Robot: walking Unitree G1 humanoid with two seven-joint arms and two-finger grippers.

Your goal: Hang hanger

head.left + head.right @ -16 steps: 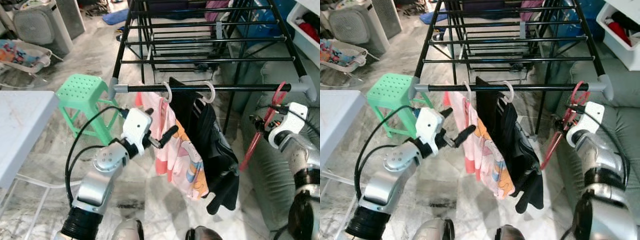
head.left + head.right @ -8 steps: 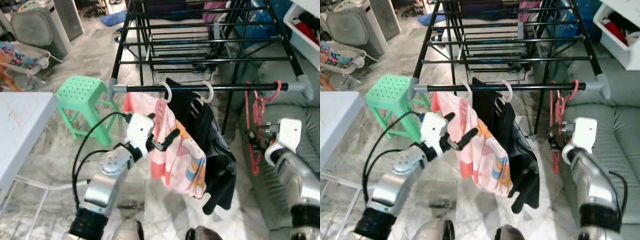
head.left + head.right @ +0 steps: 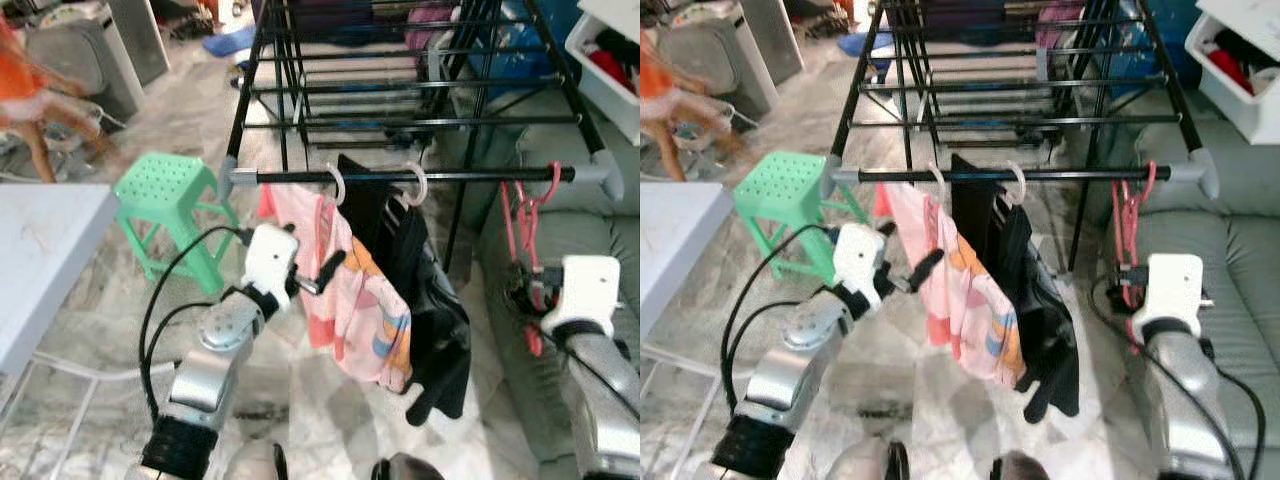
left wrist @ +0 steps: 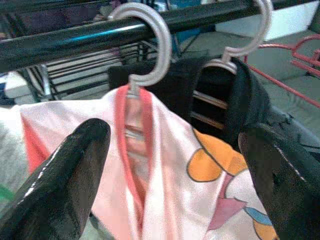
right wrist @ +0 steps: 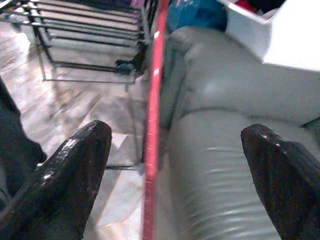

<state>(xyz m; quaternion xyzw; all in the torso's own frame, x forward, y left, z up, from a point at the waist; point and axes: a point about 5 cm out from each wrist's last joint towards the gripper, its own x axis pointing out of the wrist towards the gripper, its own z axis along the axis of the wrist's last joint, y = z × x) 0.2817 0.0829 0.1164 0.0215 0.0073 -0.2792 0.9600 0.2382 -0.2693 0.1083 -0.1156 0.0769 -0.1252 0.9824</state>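
Note:
A red hanger (image 3: 520, 225) hangs by its hook from the right end of the drying rack's front bar (image 3: 470, 175). Its thin red wire (image 5: 152, 125) runs between the spread fingers of my right gripper (image 5: 175, 130), which is open and sits low beside the hanger (image 3: 1127, 275), in front of the sofa. A pink garment (image 3: 350, 290) and a black garment (image 3: 430, 300) hang on white hangers (image 3: 335, 185) further left on the same bar. My left gripper (image 3: 315, 272) is open, just in front of the pink garment (image 4: 165, 165), not gripping it.
A grey sofa (image 3: 590, 215) stands close on the right. A green stool (image 3: 165, 185) is left of the rack and a white table (image 3: 40, 250) is at the near left. A blurred person (image 3: 25, 90) moves at the far left. A white bin (image 3: 610, 50) sits at the upper right.
The red hanger went from tilted in my right gripper to hanging straight on the bar. The right gripper has moved a short way. The left arm barely moved; a person came into view.

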